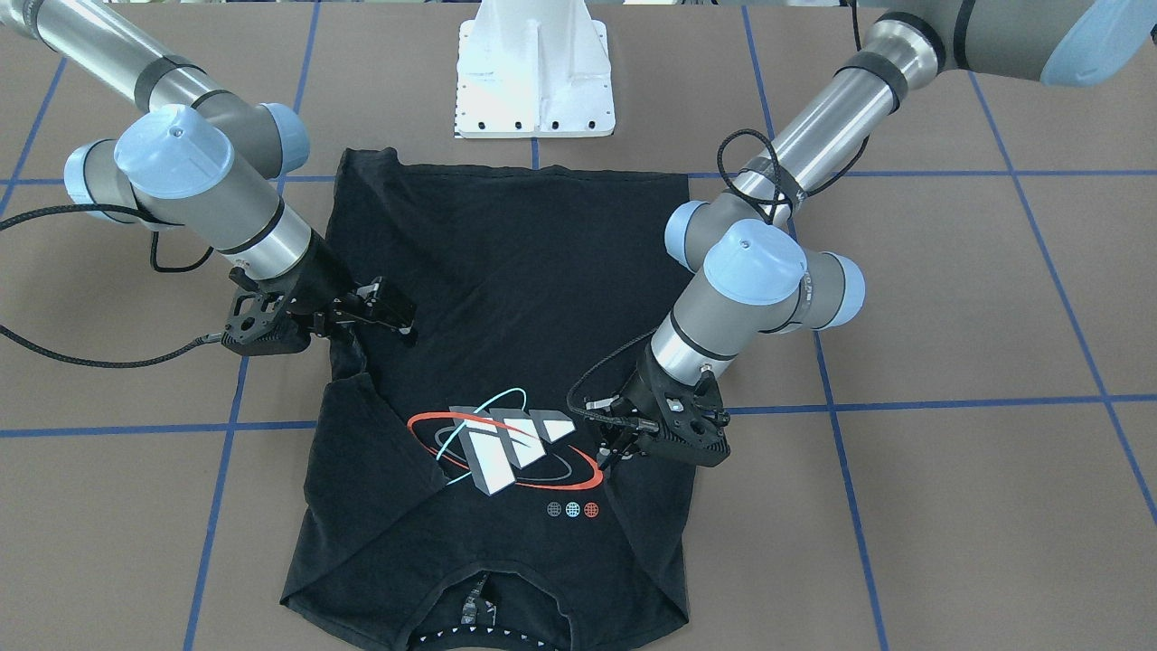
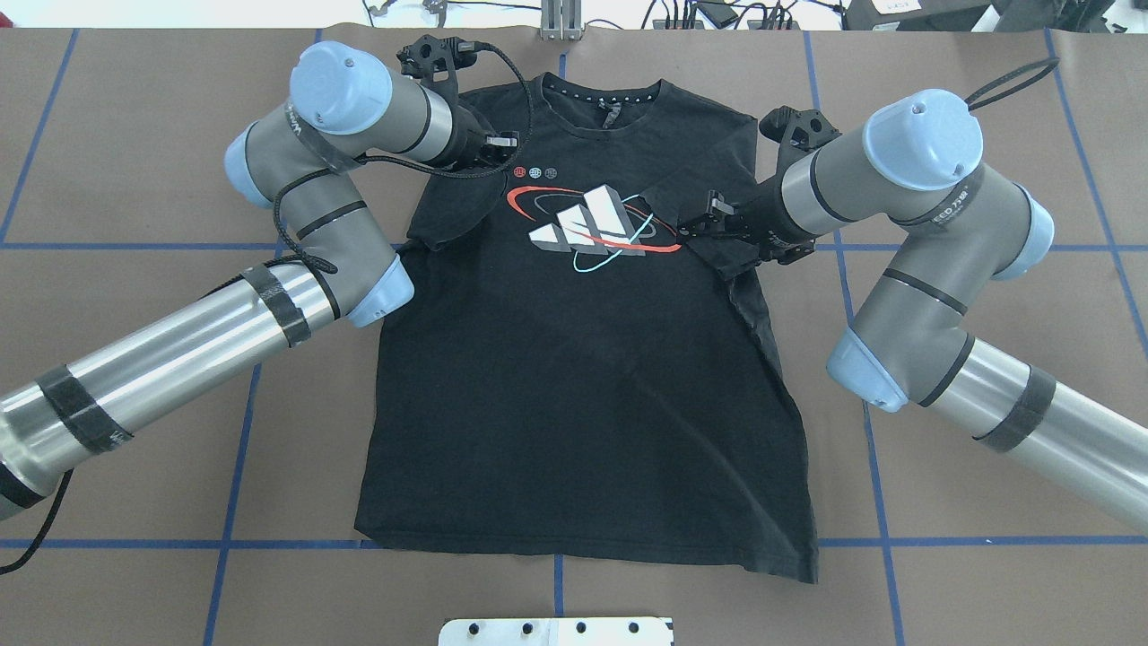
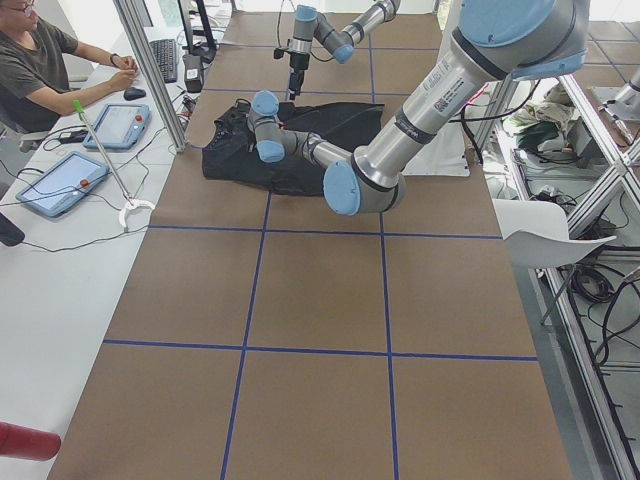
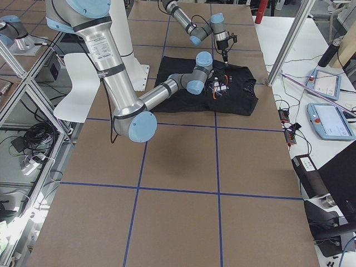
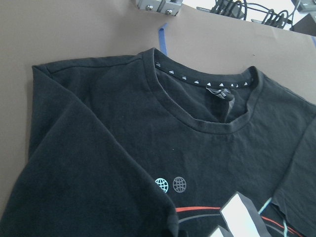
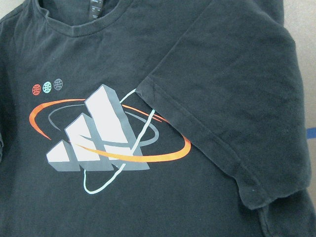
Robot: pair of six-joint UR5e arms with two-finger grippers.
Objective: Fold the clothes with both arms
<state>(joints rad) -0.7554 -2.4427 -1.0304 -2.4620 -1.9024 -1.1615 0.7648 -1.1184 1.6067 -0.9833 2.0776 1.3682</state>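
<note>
Presently, item one: left arm [image 2: 179, 359], reaching in from the tabletop's left side, its left gripper [image 2: 509, 151] low over the shirt's turned-in left sleeve [image 5: 74, 163], just beside the collar end; the jaws are all but closed, and whether they have hold of cloth cannot be told, as no fingers show in its wrist view. Item two: T-shirt [image 2: 583, 377], black, lying flat at mid-tabletop [image 2: 987, 449], front upward, long axis running from the hem at the robot's edge to the collar [image 2: 599, 90] at the far edge; both sleeves are laid inward over the chest, the right sleeve [image 6: 237, 98] covering the edge of the logo [image 2: 592, 224]. Item three: right arm [image 2: 942, 269], entering from the right side, its right gripper [image 2: 698, 222] at the hem of the right sleeve; its opening cannot be told. Relation governing the next move, by judgement: the shirt's unfolded length lies robot-ward of both grippers, each arm being nearer its own side edge. Count: one T-shirt, two sleeves, one logo, three globe marks [image 2: 535, 172], two arms, two grippers
</note>
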